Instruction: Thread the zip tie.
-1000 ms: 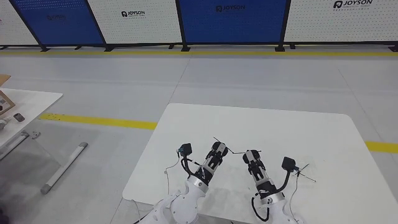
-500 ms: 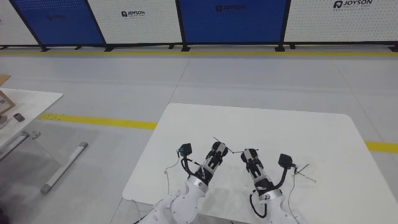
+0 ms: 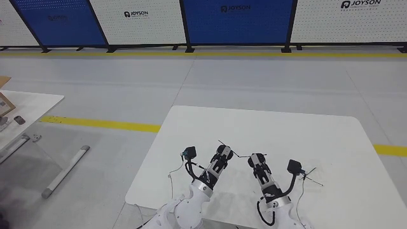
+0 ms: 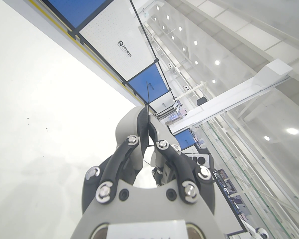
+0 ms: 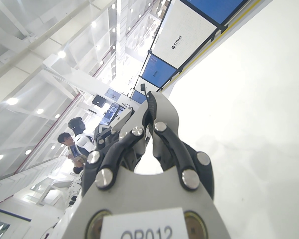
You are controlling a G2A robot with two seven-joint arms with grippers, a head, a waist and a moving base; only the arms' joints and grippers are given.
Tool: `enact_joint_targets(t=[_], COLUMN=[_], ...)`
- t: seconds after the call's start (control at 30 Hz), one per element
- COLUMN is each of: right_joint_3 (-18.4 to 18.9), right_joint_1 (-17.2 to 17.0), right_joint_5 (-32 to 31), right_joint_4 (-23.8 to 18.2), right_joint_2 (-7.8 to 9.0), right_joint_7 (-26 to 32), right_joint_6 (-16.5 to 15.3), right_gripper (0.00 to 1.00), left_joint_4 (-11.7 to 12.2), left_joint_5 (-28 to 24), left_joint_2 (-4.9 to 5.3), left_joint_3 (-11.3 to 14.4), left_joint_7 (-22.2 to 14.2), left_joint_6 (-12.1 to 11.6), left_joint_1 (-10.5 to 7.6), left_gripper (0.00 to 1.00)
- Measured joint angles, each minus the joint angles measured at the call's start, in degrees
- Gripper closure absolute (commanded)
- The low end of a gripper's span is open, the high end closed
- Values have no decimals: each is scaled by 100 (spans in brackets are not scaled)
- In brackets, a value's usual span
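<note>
Nearest, at the front edge of the white surface [image 3: 273,124]: two arms [image 3: 202,181] side by side, both aimed away across the top, two hands in all. At the left hand [image 4: 147,116], fingers pressed together, pads [image 4: 142,125] pinching a thin black zip tie [image 4: 147,93]. Pointed tail poking out past the fingertips, tip free in the air. At the right hand [image 5: 150,101], fingers likewise pressed together on a black strip, small square head sticking out beyond the tips, nothing through it.

Seen from above, one fine black line spanning the gap from left hand to right hand, and running on a little past the left one. Cannot tell for certain whether one tie gripped near both ends or two ties meeting. Only one line counted between the hands. Held clear of the surface, not brushing it.

Just beside the right arm, lying on the surface: loose black strands [image 3: 313,179], crossing each other, too fine to count.

Farther out, the rest of the white top up to its rounded far corners. Beyond that, grey floor [image 3: 254,79] with two yellow lines [image 3: 95,124], one close to the surface, one far off under the wall. Off to the left, the corner of a second surface [image 3: 28,105] carrying a few items too small to name. At the back, a row of pegboard panels [image 3: 238,6]: two blue, three white.
</note>
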Motion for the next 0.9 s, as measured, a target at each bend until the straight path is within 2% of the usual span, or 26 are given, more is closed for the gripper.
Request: enact_joint_targets(t=[0.63, 0.9], right_joint_3=[-18, 137], right_joint_1=[62, -104], right_joint_5=[-36, -41], right_joint_4=[85, -5], right_joint_2=[-83, -66], right_joint_7=[-13, -14], right_joint_6=[-13, -150], right_gripper=[100, 100], left_joint_4=[0, 0], left_joint_5=[0, 0], left_joint_2=[0, 0], left_joint_3=[0, 0], left_joint_7=[0, 0], left_joint_6=[0, 0], left_joint_1=[0, 0], left_gripper=[100, 100])
